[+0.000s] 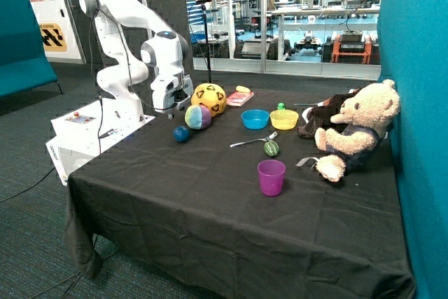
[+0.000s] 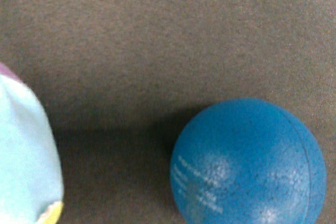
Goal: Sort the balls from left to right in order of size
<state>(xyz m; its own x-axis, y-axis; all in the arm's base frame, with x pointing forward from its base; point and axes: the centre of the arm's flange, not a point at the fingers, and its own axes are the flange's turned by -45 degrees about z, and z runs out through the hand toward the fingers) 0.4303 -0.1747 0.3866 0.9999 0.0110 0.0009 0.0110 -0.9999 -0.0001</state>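
Three balls lie close together on the black tablecloth (image 1: 210,201), running from front to back. The small blue ball (image 1: 181,134) is nearest the front, the mid-sized multicoloured ball (image 1: 197,117) is behind it, and the large yellow ball (image 1: 208,98) is farthest back. My gripper (image 1: 170,110) hangs well above the cloth beside the multicoloured ball and behind the blue ball, holding nothing that I can see. The wrist view shows the blue ball (image 2: 247,163) close below, with the edge of the multicoloured ball (image 2: 23,156) beside it.
A blue bowl (image 1: 255,118) and a yellow bowl (image 1: 284,118) stand mid-table. A metal utensil (image 1: 248,142), a green striped object (image 1: 271,148) and a purple cup (image 1: 271,176) lie nearer the front. A teddy bear (image 1: 353,131) sits by the teal wall. A pink book (image 1: 240,97) lies to the right of the yellow ball.
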